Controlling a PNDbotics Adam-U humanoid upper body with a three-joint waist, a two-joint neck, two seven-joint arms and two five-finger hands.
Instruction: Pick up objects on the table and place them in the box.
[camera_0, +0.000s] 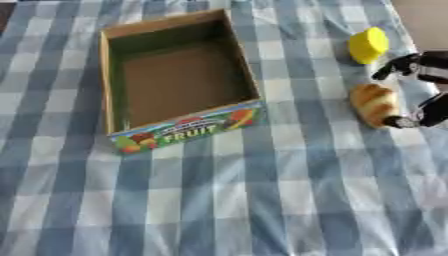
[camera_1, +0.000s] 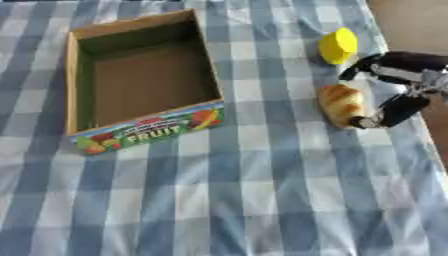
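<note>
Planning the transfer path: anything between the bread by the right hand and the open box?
Nothing visible. The bread lies at the right hand, fingers spread around it. Only bare checkered cloth lies between it and the box, which looks empty. The yellow object sits beyond the bread, off that line.

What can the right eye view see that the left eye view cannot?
Only the right eye view shows more of the right hand, reaching back toward its wrist. Only the left eye view shows extra checked tablecloth left of the cardboard fruit box. Both show the open, empty box, the yellow cup and the croissant, with the hand's fingers spread beside the croissant.
</note>
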